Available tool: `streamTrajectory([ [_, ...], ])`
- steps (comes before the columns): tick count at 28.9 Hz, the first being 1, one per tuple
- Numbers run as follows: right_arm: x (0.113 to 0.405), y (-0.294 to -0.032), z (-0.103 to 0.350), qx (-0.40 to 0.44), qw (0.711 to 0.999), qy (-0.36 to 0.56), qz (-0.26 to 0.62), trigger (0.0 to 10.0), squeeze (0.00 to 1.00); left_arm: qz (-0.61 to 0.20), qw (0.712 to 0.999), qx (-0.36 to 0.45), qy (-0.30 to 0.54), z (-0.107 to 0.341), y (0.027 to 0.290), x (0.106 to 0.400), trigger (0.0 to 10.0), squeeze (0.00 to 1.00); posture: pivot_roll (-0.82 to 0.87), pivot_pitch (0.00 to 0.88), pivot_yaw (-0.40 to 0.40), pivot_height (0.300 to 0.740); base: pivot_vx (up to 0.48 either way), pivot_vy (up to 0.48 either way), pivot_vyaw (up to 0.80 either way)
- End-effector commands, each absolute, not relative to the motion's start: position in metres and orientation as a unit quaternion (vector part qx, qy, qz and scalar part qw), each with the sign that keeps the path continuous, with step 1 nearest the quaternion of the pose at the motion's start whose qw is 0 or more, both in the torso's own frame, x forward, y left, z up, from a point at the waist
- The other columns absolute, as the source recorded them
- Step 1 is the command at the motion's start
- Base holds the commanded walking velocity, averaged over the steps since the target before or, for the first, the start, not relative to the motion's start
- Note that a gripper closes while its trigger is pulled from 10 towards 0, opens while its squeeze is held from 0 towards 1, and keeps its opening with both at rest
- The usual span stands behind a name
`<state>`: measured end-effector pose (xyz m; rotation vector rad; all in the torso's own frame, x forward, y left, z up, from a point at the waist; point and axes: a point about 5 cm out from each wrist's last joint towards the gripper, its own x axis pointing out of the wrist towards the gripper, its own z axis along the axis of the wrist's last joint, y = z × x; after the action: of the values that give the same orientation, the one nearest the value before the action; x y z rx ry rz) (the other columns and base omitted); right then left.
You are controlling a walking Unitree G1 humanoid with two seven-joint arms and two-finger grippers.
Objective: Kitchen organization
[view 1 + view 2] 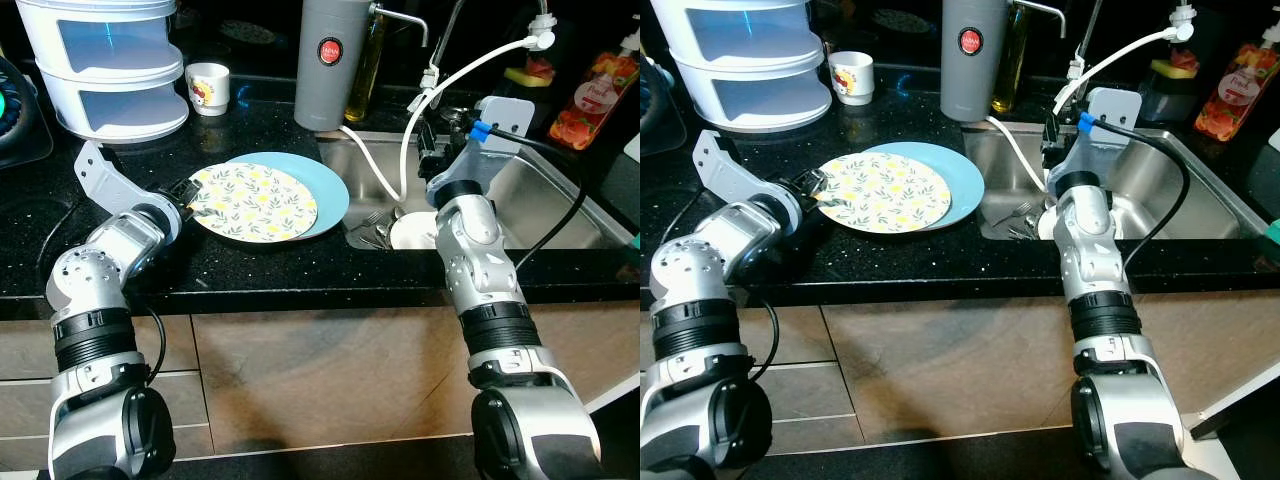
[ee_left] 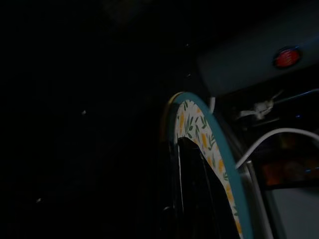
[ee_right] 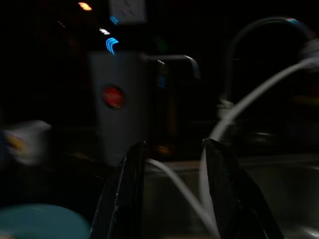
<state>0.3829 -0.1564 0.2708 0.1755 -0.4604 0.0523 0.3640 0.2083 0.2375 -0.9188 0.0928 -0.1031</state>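
Gripping the left rim of the floral plate [image 1: 252, 202], the left gripper [image 1: 188, 197] is closed on its edge; plate rests atop the blue plate [image 1: 330, 185] on the counter [image 1: 300, 265], apparently stacked for storage. Right gripper [image 3: 172, 194], fingers parted and empty, hovers over the sink [image 1: 540, 200], pointing away from the white dish [image 1: 412, 232].

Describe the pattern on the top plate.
Yellow flowers and green leaves on white round plate; left eye view.

No legible text; red label [image 1: 330, 50] unreadable.

A home kitchen: black countertop [image 1: 300, 265], steel sink [image 1: 540, 215], plates [image 1: 255, 200].
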Motion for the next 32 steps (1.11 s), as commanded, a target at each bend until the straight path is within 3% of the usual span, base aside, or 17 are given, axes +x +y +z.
streamTrajectory([
  [1,0.38,-0.157,0.274,0.129,0.963,-0.231,0.051,10.0,0.0,-0.083,0.894,-0.44,-0.016,0.264,0.213,0.361,0.0,0.0,0.12,0.0,-0.075,0.74,0.0,0.0,0.0],
  [2,0.373,-0.148,0.281,0.221,0.938,-0.23,0.133,10.0,0.0,-0.104,0.899,-0.418,-0.074,0.288,0.226,0.355,10.0,0.0,0.12,0.0,-0.075,0.74,0.0,0.0,0.0],
  [3,0.373,-0.148,0.281,0.221,0.938,-0.23,0.133,10.0,0.0,-0.104,0.899,-0.418,-0.074,0.288,0.226,0.355,10.0,0.0,0.12,0.0,-0.075,0.74,0.0,0.0,0.0],
  [6,0.36,-0.14,0.29,0.301,0.893,-0.238,0.235,10.0,0.0,-0.128,0.903,-0.388,-0.136,0.317,0.241,0.344,10.0,0.0,0.12,0.0,-0.075,0.74,0.0,0.0,0.0],
  [7,0.36,-0.14,0.29,0.301,0.893,-0.238,0.235,10.0,0.0,-0.128,0.903,-0.388,-0.136,0.317,0.241,0.344,10.0,0.0,0.12,0.0,-0.075,0.74,0.0,0.0,0.0],
  [8,0.35,-0.136,0.296,0.335,0.863,-0.25,0.286,10.0,0.0,-0.152,0.904,-0.36,-0.173,0.337,0.248,0.335,10.0,0.0,0.12,0.0,-0.075,0.74,0.0,0.0,0.0],
  [10,0.35,-0.136,0.296,0.335,0.863,-0.25,0.286,10.0,0.0,-0.152,0.904,-0.36,-0.173,0.337,0.248,0.335,10.0,0.0,0.12,0.0,-0.075,0.74,0.0,0.0,0.0],
  [16,0.337,-0.124,0.299,0.417,0.802,-0.24,0.354,10.0,0.0,-0.229,0.896,-0.325,-0.2,0.351,0.232,0.323,10.0,0.0,0.11,0.0,-0.076,0.74,0.0,0.0,0.0],
  [17,0.337,-0.124,0.299,0.417,0.802,-0.24,0.354,10.0,0.0,-0.229,0.896,-0.325,-0.2,0.351,0.232,0.323,10.0,0.0,0.11,0.0,-0.076,0.74,0.0,0.0,0.0],
  [19,0.326,-0.112,0.297,0.488,0.743,-0.224,0.399,10.0,0.0,-0.301,0.866,-0.332,-0.223,0.354,0.215,0.314,10.0,0.0,0.09,0.0,-0.078,0.74,0.0,0.0,0.0],
  [20,0.326,-0.112,0.297,0.488,0.743,-0.224,0.399,10.0,0.0,-0.301,0.866,-0.332,-0.223,0.354,0.215,0.314,10.0,0.0,0.09,0.0,-0.078,0.74,0.0,0.0,0.0],
  [22,0.316,-0.106,0.295,0.526,0.701,-0.213,0.433,10.0,0.0,-0.353,0.838,-0.334,-0.248,0.361,0.206,0.305,10.0,0.0,0.09,0.0,-0.081,0.74,0.0,0.0,0.0],
  [28,0.309,-0.106,0.294,0.54,0.679,-0.206,0.454,10.0,0.0,-0.412,0.813,-0.316,-0.263,0.369,0.194,0.294,10.0,0.0,0.09,0.0,-0.086,0.74,0.0,0.0,0.0],
  [32,0.308,-0.106,0.295,0.538,0.677,-0.205,0.458,10.0,0.0,-0.415,0.813,-0.316,-0.26,0.368,0.192,0.294,10.0,0.0,0.09,0.0,-0.086,0.74,0.0,0.0,0.0],
])
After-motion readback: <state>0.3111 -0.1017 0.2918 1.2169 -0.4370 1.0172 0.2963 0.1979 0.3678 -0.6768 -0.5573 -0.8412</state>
